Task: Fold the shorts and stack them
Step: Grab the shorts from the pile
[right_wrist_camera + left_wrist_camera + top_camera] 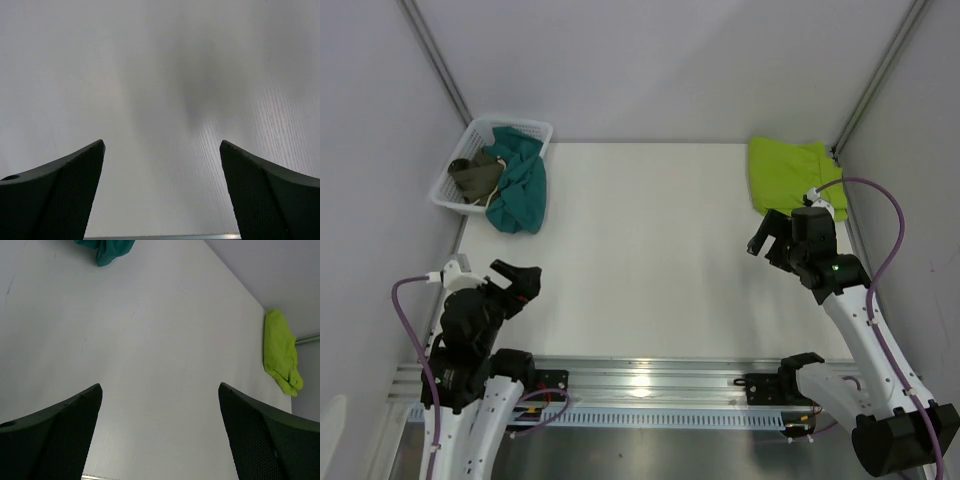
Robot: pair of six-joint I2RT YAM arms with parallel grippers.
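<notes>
Teal shorts (pixel 520 185) hang over the front rim of a white basket (pixel 533 128) at the back left, and a corner of them shows in the left wrist view (pixel 107 250). Dark olive shorts (pixel 478 177) lie inside that basket. Lime-green shorts (pixel 788 175) lie folded flat at the table's back right corner, and appear at the right in the left wrist view (pixel 280 352). My left gripper (pixel 523 280) (pixel 160 390) hovers open near the front left, nothing between its fingers. Open too, my right gripper (pixel 767 235) (pixel 162 147) sits just in front of the green pair, over bare table.
The white table (pixel 650 250) is bordered by grey walls on the left, back and right. A metal rail (pixel 650 385) with the arm bases runs along the near edge.
</notes>
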